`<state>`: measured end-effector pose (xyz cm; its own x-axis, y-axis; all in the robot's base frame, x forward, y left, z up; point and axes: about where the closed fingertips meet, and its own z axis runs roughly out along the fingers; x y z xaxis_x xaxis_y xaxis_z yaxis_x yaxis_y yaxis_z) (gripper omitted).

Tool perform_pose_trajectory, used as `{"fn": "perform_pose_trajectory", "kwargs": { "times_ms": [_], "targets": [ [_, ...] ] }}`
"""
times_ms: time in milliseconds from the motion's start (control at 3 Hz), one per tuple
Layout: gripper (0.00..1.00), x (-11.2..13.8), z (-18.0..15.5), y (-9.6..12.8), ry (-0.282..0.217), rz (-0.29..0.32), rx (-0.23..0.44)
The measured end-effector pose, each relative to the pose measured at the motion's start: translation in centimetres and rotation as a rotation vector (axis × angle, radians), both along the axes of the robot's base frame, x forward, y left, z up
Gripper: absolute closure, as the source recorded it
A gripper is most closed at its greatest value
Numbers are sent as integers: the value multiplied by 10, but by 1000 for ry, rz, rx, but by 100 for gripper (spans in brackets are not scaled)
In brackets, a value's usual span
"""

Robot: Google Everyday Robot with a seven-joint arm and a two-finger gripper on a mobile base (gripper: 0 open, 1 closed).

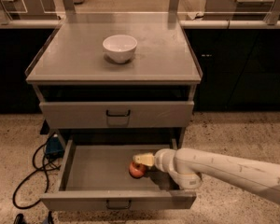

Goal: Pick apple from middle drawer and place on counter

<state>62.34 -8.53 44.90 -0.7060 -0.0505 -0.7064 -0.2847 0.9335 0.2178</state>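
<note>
The small red apple [137,170] lies inside the pulled-out middle drawer [98,176], right of its middle. My gripper [140,160] reaches in from the right on a white arm and sits just above the apple's top right, close to touching it. The counter [79,55] is the grey cabinet top above, with a white bowl [120,47] on it.
The upper drawer [116,114] is closed above the open one. A blue device and black cables [42,157] lie on the speckled floor left of the cabinet. Dark cabinets stand behind on both sides.
</note>
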Motion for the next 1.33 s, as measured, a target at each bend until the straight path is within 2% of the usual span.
{"fn": "perform_pose_trajectory", "kwargs": {
  "times_ms": [333, 667, 1000, 1333],
  "targets": [
    [0, -45, -25, 17, 33, 121, -83],
    [0, -45, -25, 17, 33, 122, -83],
    [0, -31, -46, 30, 54, 156, -66],
    [0, -25, -72, 60, 79, 229, -72]
  ]
}}
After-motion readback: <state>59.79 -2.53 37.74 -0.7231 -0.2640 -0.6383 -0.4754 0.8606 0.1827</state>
